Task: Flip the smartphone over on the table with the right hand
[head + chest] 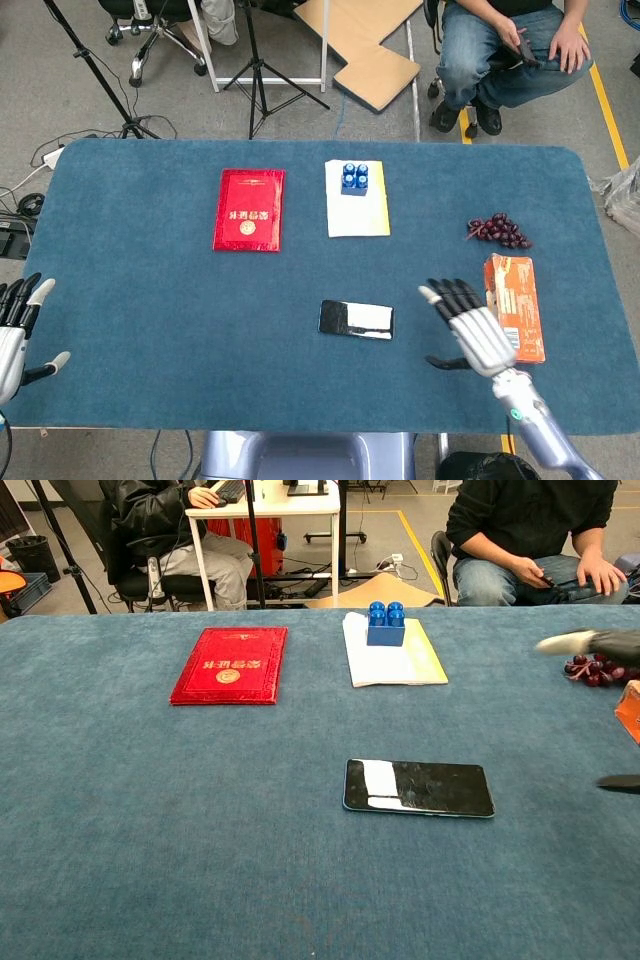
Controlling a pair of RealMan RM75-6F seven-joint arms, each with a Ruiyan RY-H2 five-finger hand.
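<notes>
Smartphone [356,320] work has barely begun, as far as we can judge: the phone lies flat on the blue surface [150,300], just below the centre of the head view, its glossy dark face up and catching a white glare. In the chest view the smartphone [418,787] sits a little right of centre, long side running left to right, with nothing touching it.

We see the right robot hand [470,328] in the lower right of the head view, hovering near the phone's right end but apart from it. Its fingers are spread and it holds nothing. In the chest view only blurred fingertips [565,642] reach in from the right edge, so we take nothing about the grip from that view. The left robot hand [14,330] rests at the lower left edge of the head view, fingers apart and empty, well away from the phone.

Around the task's thing we note an orange carton [516,305] just right of the right robot hand, a bunch of dark grapes [498,230] above it, a red booklet [249,209] in the upper left of the surface, and a blue toy block [354,178] standing on a white and yellow pad [357,212] above the phone.

In our judgement 0 of the flip is done. What is left is the whole of it: reaching the phone's edge, lifting that edge off the cloth, turning the phone over and laying it face down.
</notes>
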